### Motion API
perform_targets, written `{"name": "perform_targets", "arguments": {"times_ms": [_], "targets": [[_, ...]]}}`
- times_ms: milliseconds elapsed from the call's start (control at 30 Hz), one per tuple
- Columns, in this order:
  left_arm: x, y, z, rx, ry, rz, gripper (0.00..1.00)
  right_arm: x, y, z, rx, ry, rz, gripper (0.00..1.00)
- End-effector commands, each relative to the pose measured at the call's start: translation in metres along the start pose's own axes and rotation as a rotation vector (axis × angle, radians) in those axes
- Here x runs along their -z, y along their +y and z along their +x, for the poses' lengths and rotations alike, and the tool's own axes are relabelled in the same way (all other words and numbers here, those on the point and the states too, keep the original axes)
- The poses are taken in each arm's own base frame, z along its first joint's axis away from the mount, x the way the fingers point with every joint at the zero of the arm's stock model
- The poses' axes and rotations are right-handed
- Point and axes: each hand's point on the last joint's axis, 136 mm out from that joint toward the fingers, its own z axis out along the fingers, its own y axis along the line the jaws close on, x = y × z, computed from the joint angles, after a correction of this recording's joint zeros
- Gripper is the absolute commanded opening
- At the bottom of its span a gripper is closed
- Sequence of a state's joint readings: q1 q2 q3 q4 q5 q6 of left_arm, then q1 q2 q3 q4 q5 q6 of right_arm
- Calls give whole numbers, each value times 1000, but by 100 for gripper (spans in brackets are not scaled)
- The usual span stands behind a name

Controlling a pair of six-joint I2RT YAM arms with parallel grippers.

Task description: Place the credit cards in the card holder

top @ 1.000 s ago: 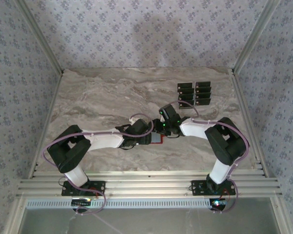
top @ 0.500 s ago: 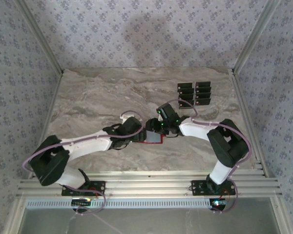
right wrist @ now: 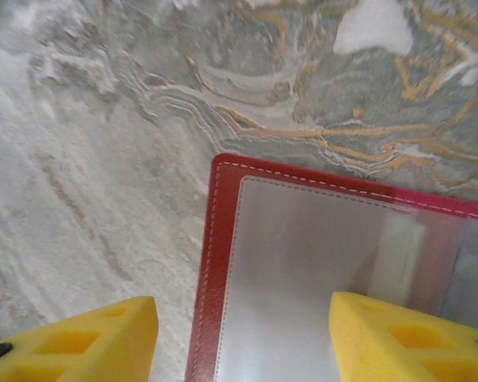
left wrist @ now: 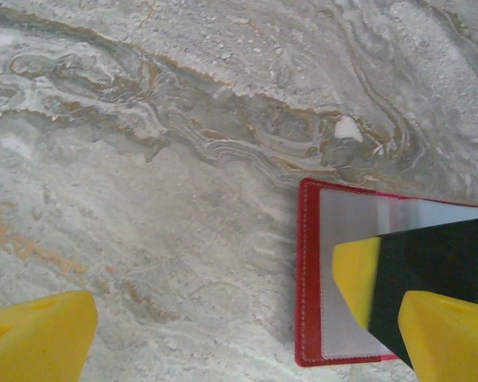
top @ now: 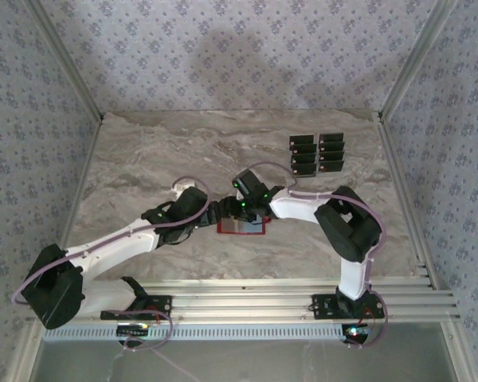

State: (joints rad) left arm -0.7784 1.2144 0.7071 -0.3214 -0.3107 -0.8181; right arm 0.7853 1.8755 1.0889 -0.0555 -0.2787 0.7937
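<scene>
The red card holder (top: pixel 241 227) lies open and flat on the marble table, its grey inner pocket (right wrist: pixel 303 263) facing up. My left gripper (top: pixel 221 216) is open and raised at the holder's left edge (left wrist: pixel 309 278), with bare table between its yellow fingers (left wrist: pixel 36 338). My right gripper (top: pixel 245 211) is open above the holder's left half; one yellow finger is over the grey pocket, the other over the table beside the red edge (right wrist: pixel 215 270). The right arm's yellow fingertip (left wrist: pixel 356 274) reaches over the pocket in the left wrist view. The black credit cards (top: pixel 317 153) lie at the back right.
The cards form two neat columns of several each, well away from both arms. Patterned walls with metal rails (top: pixel 400 199) enclose the table at the sides and back. The arm bases stand on the rail at the near edge (top: pixel 239 302).
Both grippers have shifted left across the table. The left arm has stretched out and risen, and more of the open holder now shows.
</scene>
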Motion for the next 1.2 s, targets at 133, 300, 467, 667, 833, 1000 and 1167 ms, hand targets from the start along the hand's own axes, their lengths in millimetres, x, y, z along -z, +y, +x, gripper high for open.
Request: {"name": "perform_targets", "arguments": {"times_ms": [133,300,467,667,833,1000,1167], "targets": [[4,12,2,31,15,-23,98,-12,-7,8,-18,48,44,61],[6,10,-1,33,25,-16,98,4,10,-3,-1,21,16,62],[7,9,-3,31,56,-1,98,35,27,-14,30,-21,10,62],[8,1,-11,-5,83,14,100,84,30,-39,40,-110,38,63],[4,-12,-16,-24,107,49,100,127,-12,-61,-35,-165,120,63],[-7,-29,-23,-61,135,61,100,181,-79,-93,-150,-261,232,63],[-19,-45,-32,-78,152,71,100,226,-151,-113,-296,-325,380,63]]}}
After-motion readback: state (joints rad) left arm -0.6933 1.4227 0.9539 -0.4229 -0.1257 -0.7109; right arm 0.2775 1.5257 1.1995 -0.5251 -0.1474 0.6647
